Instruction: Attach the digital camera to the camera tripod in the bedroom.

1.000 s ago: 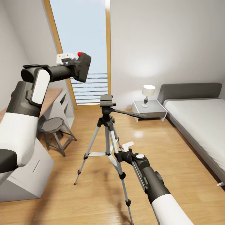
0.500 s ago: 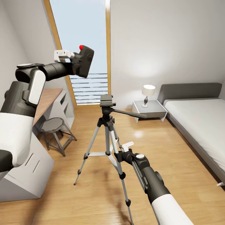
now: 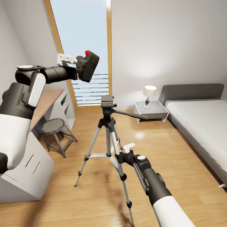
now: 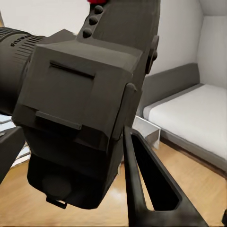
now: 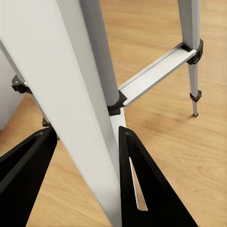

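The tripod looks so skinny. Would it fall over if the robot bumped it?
Probably it could tip. The camera tripod is tall with thin silver legs, so a push near its head would likely lean it over. Its three legs are spread wide on the wood floor, which should help. The right tool straddles one leg, likely steadying it.

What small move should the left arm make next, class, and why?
Probably carry the digital camera right and down toward the camera tripod head. The left hand holds it high, up and left of the bare mounting plate, while the right hand steadies a leg.
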Controlling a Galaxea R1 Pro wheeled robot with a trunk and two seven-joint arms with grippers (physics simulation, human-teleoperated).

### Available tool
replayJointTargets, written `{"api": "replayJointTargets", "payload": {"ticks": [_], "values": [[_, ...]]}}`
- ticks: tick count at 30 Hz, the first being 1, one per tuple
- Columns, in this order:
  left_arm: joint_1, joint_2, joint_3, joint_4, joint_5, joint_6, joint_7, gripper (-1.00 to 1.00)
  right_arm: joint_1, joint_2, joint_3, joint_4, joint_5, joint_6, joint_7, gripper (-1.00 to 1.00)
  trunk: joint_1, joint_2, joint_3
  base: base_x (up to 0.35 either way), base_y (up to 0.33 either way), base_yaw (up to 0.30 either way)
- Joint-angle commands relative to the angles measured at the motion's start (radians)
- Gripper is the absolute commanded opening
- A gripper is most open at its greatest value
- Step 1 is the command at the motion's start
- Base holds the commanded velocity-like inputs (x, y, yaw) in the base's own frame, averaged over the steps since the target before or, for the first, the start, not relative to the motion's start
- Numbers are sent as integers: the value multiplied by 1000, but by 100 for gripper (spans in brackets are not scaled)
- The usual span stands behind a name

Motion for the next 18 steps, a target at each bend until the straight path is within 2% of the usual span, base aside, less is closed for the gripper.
{"api": "replayJointTargets", "payload": {"ticks": [1, 9, 14, 15, 18], "values": [[-2, 6, -8, -1, 7, 5, 0, -100, 0, 0, -1, 19, 15, 5, 8, -100, 1, -2, -2, 0, 0, 0], [-5, 35, -65, 0, 12, 7, -7, -100, -1, -1, -2, 19, 17, 5, 7, -100, 1, -2, -2, 0, 0, 0], [-9, 53, -150, 12, 17, 14, -33, -100, -1, -1, -2, 19, 18, 4, 6, -100, 1, -2, -2, 0, 0, 0], [-14, 56, -185, 22, 18, 16, -51, -100, -1, -1, -2, 19, 18, 4, 4, -100, 1, -2, -2, 0, 0, 0], [-33, 57, -233, 43, 19, 18, -82, -100, -1, -1, -2, 19, 19, 5, -2, -100, 1, -2, -2, 0, 0, 0]]}}
